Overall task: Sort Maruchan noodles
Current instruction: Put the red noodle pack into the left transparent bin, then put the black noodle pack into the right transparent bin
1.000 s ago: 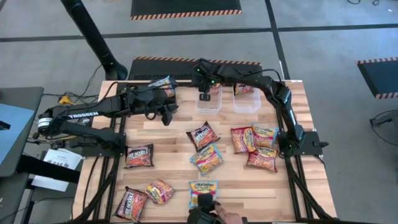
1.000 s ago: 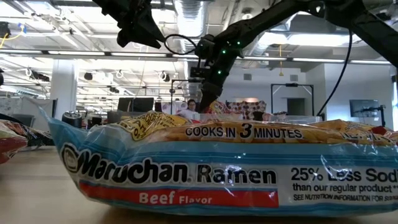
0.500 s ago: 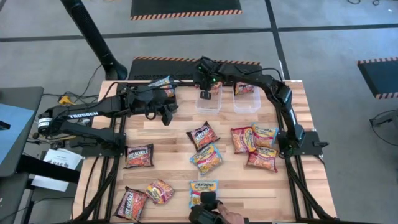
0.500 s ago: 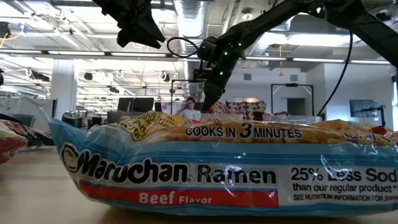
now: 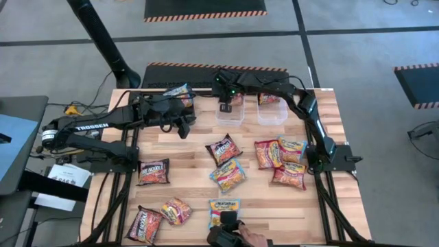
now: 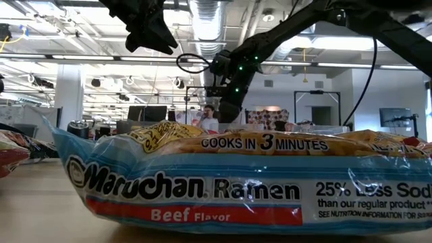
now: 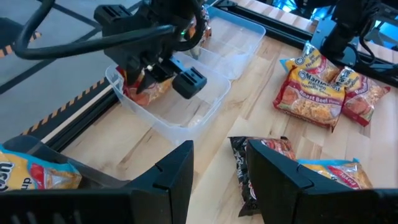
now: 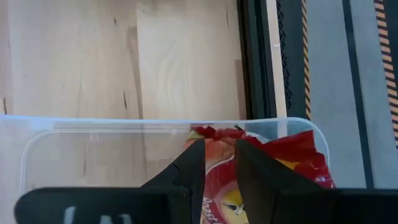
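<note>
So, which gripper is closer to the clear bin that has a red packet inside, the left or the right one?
The right gripper. It hangs directly over the clear bin, above the red packet. The left gripper hovers over the bare table, off to the bin's side.

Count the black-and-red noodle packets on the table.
3. One black-and-red square plastic ramen packet lies mid-table, a second near the left edge, a third at the front-left corner. More may be hidden from view.
</note>
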Tool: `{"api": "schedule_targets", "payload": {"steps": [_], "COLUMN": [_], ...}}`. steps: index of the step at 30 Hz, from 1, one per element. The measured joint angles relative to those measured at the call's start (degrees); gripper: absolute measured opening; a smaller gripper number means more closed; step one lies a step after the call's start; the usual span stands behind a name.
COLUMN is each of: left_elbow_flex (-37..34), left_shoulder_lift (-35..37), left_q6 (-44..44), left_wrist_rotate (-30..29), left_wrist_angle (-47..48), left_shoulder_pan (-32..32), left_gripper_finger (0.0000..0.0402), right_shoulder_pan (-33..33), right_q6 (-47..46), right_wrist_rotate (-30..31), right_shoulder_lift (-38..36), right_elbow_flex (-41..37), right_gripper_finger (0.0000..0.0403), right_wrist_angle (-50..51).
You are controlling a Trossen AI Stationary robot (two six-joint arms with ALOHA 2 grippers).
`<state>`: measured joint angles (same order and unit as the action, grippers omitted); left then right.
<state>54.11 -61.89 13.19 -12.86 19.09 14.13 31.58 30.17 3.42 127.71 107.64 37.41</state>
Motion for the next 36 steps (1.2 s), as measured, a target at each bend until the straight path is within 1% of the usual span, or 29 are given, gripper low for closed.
{"api": "schedule_targets", "payload": {"steps": [3,7,13,18,22,26,32,36], "left_elbow_flex": [0.0,0.0,0.0,0.0,0.0,0.0,0.0,0.0], "left_shoulder_lift": [0.02,0.02,0.02,0.02,0.04,0.04,0.06,0.06], "left_q6": [-0.01,-0.02,-0.05,-0.09,-1.09,-1.44,-1.94,-2.95], "left_wrist_rotate": [0.0,0.2,0.64,2.62,3.95,3.97,3.98,3.98], "left_wrist_angle": [0.0,0.13,1.29,1.29,1.43,2.7,3.37,3.39], "left_shoulder_pan": [0.0,0.02,0.0,0.0,0.0,0.0,0.01,0.0], "left_gripper_finger": [0.0136,0.0136,0.0136,0.0136,0.0136,0.0136,0.0136,0.0136], "right_shoulder_pan": [-0.17,-1.07,-3.14,-4.27,-4.63,-5.0,-7.65,-10.7], "right_q6": [-0.39,-1.68,-2.96,-5.08,-8.24,-10.84,-12.83,-14.93], "right_wrist_rotate": [0.0,0.0,-0.21,-0.46,-0.85,-4.09,-6.67,-6.71], "right_shoulder_lift": [-0.32,-0.32,-0.45,-0.45,-0.47,-0.47,-0.73,-1.91], "right_elbow_flex": [1.1,5.61,12.71,16.01,16.51,16.49,16.47,16.24], "right_gripper_finger": [0.0108,0.0108,0.0108,0.0108,0.0108,0.0108,0.0108,0.0108], "right_wrist_angle": [0.73,6.5,17.7,28.74,37.25,44.36,50.88,52.8]}}
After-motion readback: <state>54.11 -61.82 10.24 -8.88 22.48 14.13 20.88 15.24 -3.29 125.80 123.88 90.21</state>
